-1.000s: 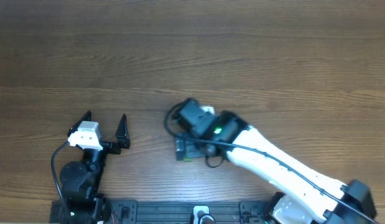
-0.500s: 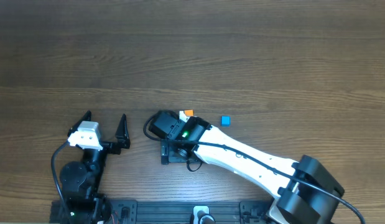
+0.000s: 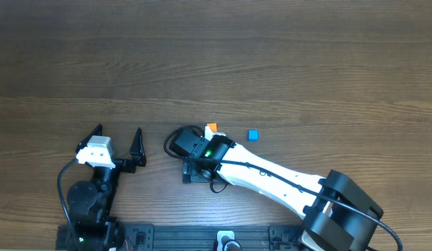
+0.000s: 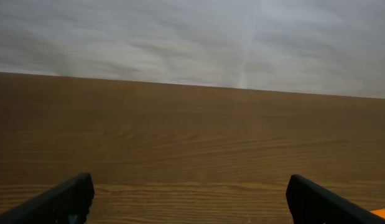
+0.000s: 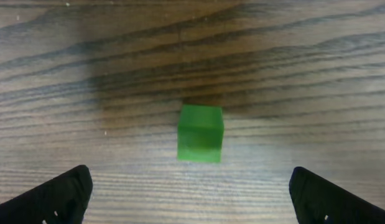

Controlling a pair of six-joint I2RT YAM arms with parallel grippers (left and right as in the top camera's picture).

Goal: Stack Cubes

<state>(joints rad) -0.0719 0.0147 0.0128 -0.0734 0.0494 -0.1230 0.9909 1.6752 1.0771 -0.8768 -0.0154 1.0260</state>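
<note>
Right end effector (image 5: 191, 190) farther left than before, wide apart above green cube (image 5: 200, 134); orange cube (image 3: 211, 127), blue cube (image 3: 252, 135) in top view.

Green cube (image 5: 200, 134), orange cube (image 3: 211, 127), blue cube (image 3: 252, 135)

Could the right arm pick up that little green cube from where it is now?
Probably yes. The right gripper has its fingers spread wide, the green cube sits on the table straight ahead between them, and nothing lies in the way.
</note>
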